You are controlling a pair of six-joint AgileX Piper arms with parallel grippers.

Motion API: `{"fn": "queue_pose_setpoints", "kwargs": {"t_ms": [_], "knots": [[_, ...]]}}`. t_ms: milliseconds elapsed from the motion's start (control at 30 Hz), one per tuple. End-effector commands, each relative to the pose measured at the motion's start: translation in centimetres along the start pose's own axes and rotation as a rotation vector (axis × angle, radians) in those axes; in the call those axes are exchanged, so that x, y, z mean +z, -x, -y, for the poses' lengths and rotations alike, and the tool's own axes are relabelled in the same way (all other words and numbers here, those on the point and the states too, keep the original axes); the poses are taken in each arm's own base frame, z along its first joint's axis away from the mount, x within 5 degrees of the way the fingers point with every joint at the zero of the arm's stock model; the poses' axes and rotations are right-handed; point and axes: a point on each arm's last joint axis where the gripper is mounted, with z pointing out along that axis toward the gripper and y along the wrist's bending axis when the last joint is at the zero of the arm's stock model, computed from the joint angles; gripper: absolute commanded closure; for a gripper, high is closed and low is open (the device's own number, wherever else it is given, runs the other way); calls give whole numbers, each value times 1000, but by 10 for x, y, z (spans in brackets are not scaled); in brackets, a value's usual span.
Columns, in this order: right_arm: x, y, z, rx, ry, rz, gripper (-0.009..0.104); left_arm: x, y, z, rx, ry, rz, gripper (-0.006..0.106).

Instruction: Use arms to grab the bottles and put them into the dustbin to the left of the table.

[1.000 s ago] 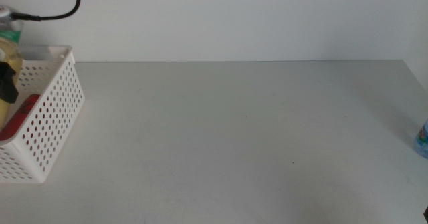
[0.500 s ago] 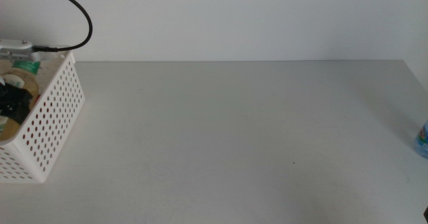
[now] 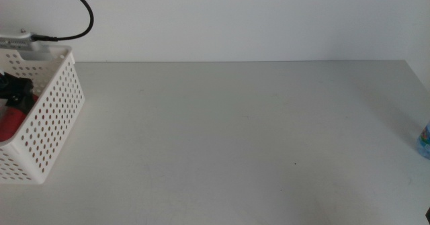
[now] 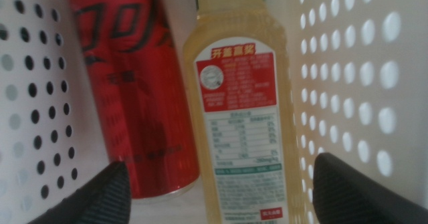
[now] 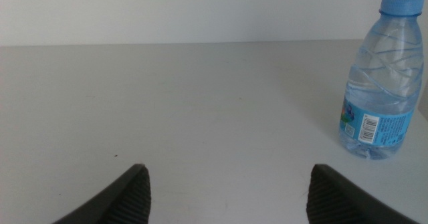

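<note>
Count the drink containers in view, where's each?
3. Red soda can and yellow tea bottle lie side by side in the dustbin, below the open left gripper. Water bottle stands on the table, right edge.

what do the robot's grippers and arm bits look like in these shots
Each wrist view shows two dark, matte, rounded jaw tips set wide apart: the left gripper and the right gripper. In the middle view, the left arm shows a pale bracket with a thick black cable looping from it, and dark parts inside the dustbin. No markings are legible.
</note>
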Motion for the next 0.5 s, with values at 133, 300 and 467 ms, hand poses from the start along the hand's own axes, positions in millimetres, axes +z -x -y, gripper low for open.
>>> {"fn": "queue_pose_setpoints", "kwargs": {"t_ms": [133, 300, 467], "knots": [[-3, 11, 0, -16, -7, 109, 36, -77, 11, 29, -29, -13, 246, 10], [-3, 11, 0, -16, -7, 109, 36, -124, 8, 57, 4, -16, 404, 10], [-3, 11, 0, -16, -7, 109, 36, -159, -3, 90, 93, -43, 487, 10]]}}
